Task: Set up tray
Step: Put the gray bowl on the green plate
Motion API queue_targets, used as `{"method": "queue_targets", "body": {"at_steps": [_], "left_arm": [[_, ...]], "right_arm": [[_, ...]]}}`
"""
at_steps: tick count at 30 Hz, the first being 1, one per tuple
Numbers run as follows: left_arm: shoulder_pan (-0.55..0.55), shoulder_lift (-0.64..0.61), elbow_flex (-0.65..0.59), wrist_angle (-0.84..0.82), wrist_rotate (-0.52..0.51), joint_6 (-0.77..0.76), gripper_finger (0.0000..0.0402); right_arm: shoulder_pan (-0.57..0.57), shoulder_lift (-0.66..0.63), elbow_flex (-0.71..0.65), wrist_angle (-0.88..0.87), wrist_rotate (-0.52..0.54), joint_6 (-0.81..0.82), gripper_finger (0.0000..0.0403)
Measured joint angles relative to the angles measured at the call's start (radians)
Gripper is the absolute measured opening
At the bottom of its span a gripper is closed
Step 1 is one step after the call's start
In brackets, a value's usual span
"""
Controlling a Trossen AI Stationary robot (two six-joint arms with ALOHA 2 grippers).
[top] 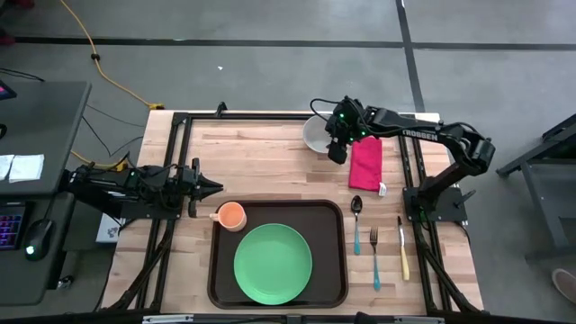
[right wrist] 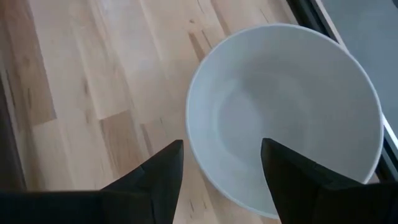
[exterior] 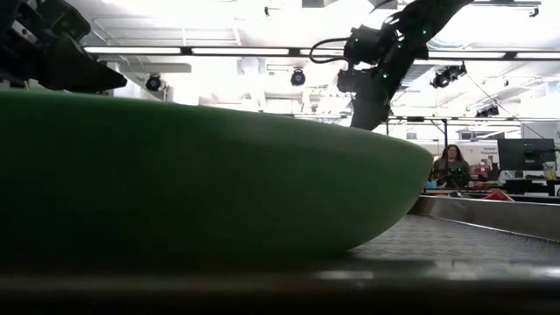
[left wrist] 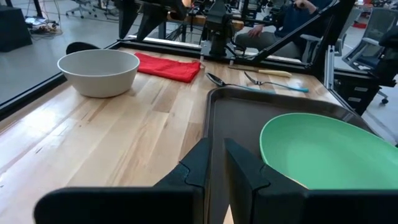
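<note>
Jaws half open, empty: right gripper (right wrist: 221,152) straddles the white bowl (right wrist: 292,112) rim; slips probably if off-centre. Left gripper (left wrist: 214,163) nearly closed, empty.

The left gripper (left wrist: 214,163) sits at six o'clock with its two dark fingers (left wrist: 198,163) nearly closed, a narrow gap between them, poised over the near edge of the tray (left wrist: 231,118). On the tray at four o'clock lies the green plate (left wrist: 323,149), while the white bowl (left wrist: 99,71) stands on the wooden table (left wrist: 112,137) at ten o'clock with the red cloth (left wrist: 169,66) just beside it. At one o'clock, beyond the tray's far rim, a spoon (left wrist: 225,82) and a fork (left wrist: 273,83) with light-blue handles lie on the wood, near a pale-handled utensil (left wrist: 266,72).
</note>
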Motion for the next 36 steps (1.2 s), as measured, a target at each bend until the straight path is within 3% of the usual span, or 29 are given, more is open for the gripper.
{"method": "queue_targets", "body": {"at_steps": [10,17,21,36], "left_arm": [[0.0,0.0,0.0,0.0,0.0,-0.008,0.0074],[0.0,0.0,0.0,0.0,0.0,-0.012,0.0074],[0.0,0.0,0.0,0.001,0.0,-0.012,0.0074],[0.0,0.0,0.0,0.005,0.0,-0.015,0.0074]], "right_arm": [[0.0,0.008,0.0,0.01,0.001,-0.02,0.019],[0.011,0.09,0.006,0.003,0.028,-0.067,0.0189],[0.011,0.129,0.06,-0.02,-0.014,-0.079,0.0189],[0.062,0.286,0.211,-0.143,0.02,-0.178,0.019]]}}
